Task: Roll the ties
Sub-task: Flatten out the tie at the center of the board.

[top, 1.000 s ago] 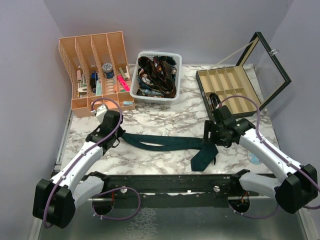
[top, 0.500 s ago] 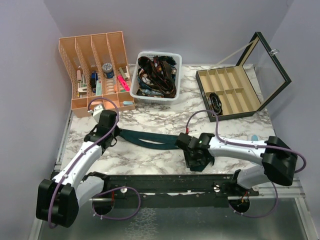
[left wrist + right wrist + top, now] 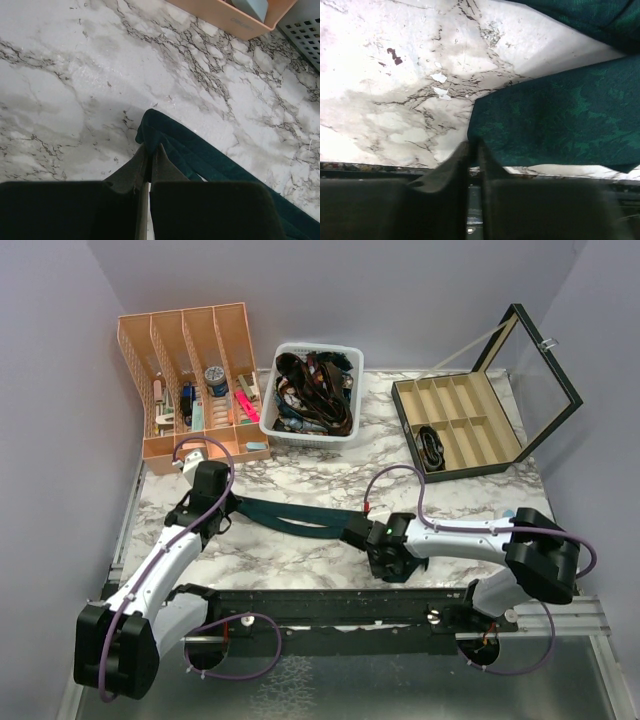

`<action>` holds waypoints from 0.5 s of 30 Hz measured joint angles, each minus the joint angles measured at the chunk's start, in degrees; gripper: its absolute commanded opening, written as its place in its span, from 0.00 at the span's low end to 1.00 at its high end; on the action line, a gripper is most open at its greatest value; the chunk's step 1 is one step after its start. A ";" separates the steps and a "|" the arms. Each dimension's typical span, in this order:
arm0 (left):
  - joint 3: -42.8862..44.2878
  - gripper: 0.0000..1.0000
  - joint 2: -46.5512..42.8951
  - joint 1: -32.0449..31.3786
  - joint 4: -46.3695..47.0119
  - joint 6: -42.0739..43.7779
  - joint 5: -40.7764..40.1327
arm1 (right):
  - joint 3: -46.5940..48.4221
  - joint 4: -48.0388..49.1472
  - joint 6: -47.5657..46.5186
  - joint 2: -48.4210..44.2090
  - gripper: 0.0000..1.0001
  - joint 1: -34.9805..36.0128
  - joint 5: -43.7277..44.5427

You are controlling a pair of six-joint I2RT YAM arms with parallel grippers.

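Observation:
A dark teal tie lies folded double across the marble table. My left gripper is shut on its folded end; in the left wrist view the fingers pinch that fold of the tie. My right gripper sits low at the near middle of the table on the tie's wide end. In the right wrist view the right gripper has its jaws drawn almost together, on a corner of the wide teal tie.
An orange desk organiser stands at the back left. A white basket of tangled dark strips is at the back middle. An open compartment box holding one dark roll is at the back right. A black rail borders the near edge.
My right arm moved down and toward the near edge, slightly left, to the tie's wide end, and its jaws closed. The left gripper kept its hold and shifted slightly back.

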 measured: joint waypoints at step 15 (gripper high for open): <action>-0.15 0.00 -1.99 1.31 -0.85 0.13 0.55 | 0.68 -1.57 -1.79 -21.35 0.00 -24.63 8.24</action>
